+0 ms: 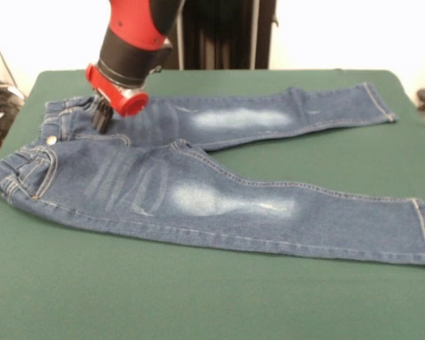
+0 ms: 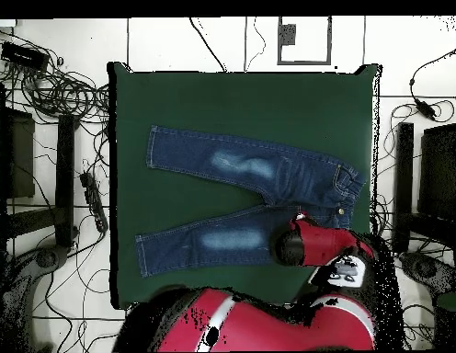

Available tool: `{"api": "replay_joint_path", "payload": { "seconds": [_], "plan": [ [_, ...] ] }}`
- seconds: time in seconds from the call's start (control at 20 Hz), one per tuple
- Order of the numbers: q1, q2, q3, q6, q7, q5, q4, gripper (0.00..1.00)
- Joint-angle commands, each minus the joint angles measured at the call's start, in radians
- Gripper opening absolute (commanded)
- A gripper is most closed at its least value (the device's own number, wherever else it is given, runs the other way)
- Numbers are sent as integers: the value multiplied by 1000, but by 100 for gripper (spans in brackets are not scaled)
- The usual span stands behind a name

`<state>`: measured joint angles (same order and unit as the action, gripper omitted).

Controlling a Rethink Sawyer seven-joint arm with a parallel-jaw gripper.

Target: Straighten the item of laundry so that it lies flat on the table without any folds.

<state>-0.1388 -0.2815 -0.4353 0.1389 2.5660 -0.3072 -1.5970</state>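
Note:
The dark blue jeans (image 1: 219,202) lie spread on the green table (image 1: 198,297), waistband at the left and both legs running right in a V. Each thigh has a whitish patch. The waistband area is a little bunched near the button (image 1: 52,140). My gripper (image 1: 100,117) comes down from the red and black arm onto the far side of the waistband and touches the cloth. It is closed. In the overhead view the jeans (image 2: 241,170) lie mid-table (image 2: 241,101), waistband at the right, and the red arm (image 2: 314,241) covers the gripper.
The black pedestal (image 1: 227,32) stands behind the table's far edge. Cables (image 2: 57,87) and dark stands (image 2: 66,175) lie on the floor round the table's sides. Green cloth shows all round the jeans, widest along the front edge.

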Motion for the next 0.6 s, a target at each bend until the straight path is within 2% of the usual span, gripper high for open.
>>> {"api": "replay_joint_path", "payload": {
  "seconds": [0.05,0.35,0.6],
  "plan": [
    [167,150,-159,-28,378,258,52,0],
    [307,276,-347,25,404,416,52,0],
    [339,311,-389,29,375,485,41,0]
  ]
}}
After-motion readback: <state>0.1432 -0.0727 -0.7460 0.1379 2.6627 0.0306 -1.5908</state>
